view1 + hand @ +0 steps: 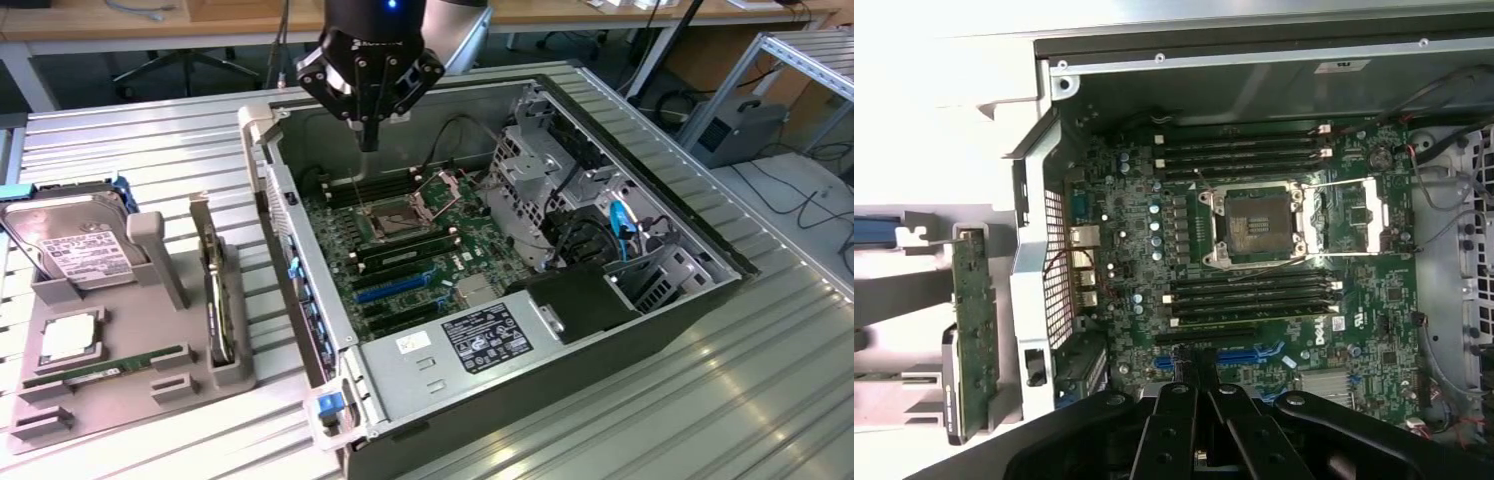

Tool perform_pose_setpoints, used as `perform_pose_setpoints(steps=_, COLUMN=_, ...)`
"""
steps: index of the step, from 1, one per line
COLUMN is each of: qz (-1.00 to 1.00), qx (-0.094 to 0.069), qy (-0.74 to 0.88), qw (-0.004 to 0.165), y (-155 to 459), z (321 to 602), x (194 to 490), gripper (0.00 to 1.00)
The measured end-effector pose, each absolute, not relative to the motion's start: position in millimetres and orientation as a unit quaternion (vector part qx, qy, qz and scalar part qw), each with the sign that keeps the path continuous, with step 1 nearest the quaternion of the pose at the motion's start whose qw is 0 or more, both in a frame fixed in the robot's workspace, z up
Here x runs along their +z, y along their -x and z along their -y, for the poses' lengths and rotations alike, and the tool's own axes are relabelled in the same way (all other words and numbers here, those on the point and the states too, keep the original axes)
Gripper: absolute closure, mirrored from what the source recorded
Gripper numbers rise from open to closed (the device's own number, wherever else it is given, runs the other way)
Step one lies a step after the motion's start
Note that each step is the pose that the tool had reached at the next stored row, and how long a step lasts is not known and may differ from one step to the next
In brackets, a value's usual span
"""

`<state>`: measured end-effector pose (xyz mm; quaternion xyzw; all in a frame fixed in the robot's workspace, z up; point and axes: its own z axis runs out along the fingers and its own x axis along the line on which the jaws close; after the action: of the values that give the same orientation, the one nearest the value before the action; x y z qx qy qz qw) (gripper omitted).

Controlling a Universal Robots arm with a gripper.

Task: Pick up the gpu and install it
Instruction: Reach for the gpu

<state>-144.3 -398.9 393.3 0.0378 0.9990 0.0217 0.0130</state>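
Note:
The gpu (215, 296) stands on edge in a slot of the grey holder (140, 390) at the exterior view's left, beside the open computer case. The wrist view shows it as a thin green board (975, 312) with a silvery bracket at one end. My gripper (370, 138) hangs above the back part of the case, over the motherboard (400, 235), well away from the gpu. Its fingers (1176, 420) are shut together with nothing between them. The blue expansion slot (1239, 355) on the board lies just off the fingertips in the wrist view.
The holder also carries a silver hard drive (74, 245), a processor (64, 341) and a green memory stick (107, 371). Inside the case (641, 330) are the open processor socket (396, 217), a drive cage (541, 175) with cables and a power supply (487, 338).

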Motion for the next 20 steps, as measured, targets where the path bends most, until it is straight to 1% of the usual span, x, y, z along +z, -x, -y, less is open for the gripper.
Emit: perform_pose_setpoints(steps=20, qz=-0.999, qx=0.022, qy=-0.038, qw=0.013, y=151.1, z=398.9, x=393.3, gripper=0.89)
